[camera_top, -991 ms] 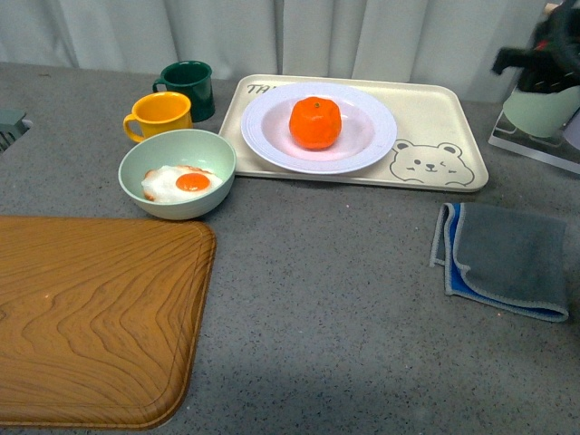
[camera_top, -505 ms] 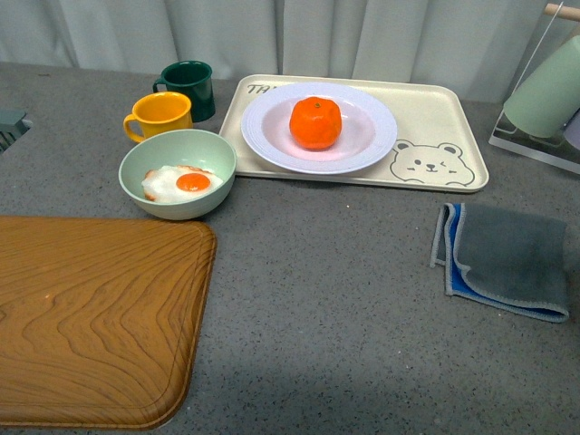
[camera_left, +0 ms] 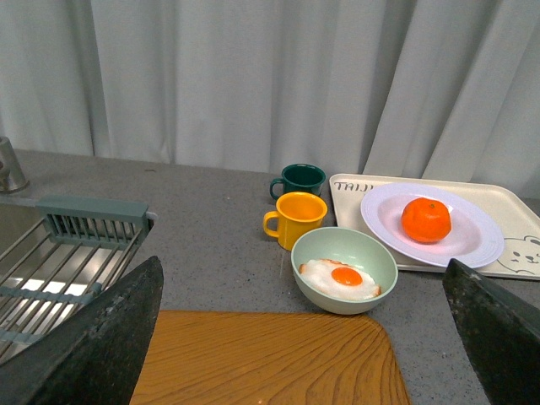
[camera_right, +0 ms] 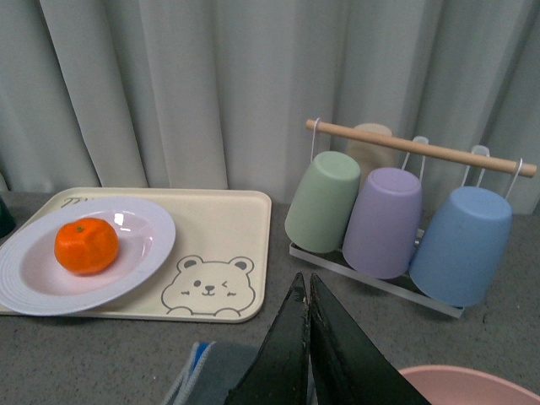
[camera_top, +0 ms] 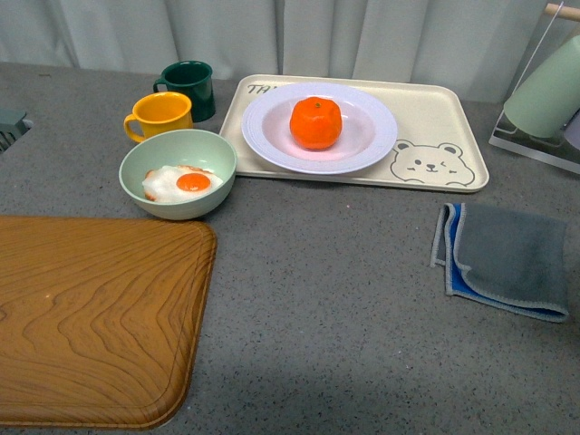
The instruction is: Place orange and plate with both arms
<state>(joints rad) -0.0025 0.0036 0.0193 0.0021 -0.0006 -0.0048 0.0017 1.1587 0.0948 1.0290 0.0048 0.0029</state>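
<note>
At lower left of the front view a wooden board (camera_top: 95, 322) covers the grey surface (camera_top: 317, 299). Above its far edge, left of centre, stands a pale green bowl (camera_top: 178, 172) with a fried egg (camera_top: 183, 183) inside. Just behind the bowl sits a yellow mug (camera_top: 159, 116), and behind that, toward the upper right, a dark green mug (camera_top: 188, 88). At upper centre a cream tray (camera_top: 435, 118) with a bear face drawn on its right part lies flat. The plate (camera_top: 367, 136) rests on the tray's left half, and the orange (camera_top: 315, 122) sits in the plate's well, stem dot upward. At lower right a folded grey cloth (camera_top: 507, 258) with a blue edge lies apart from the tray. At the far upper right edge a pale green cup (camera_top: 544, 100) hangs tilted on a rack.

Neither arm appears in the front view. From the left wrist view, the left tool (camera_left: 304, 337) is spread wide, its two dark fingers (camera_left: 93, 346) at opposite lower corners with nothing between them; a sink rack (camera_left: 67, 253) shows at far left. From the right wrist view, the right tool (camera_right: 307, 354) has its fingers pressed together, holding nothing, above the cloth; green, purple and blue cups hang from the cup rack (camera_right: 422, 148) at right, and a pink rim (camera_right: 464, 384) shows at lower right.
</note>
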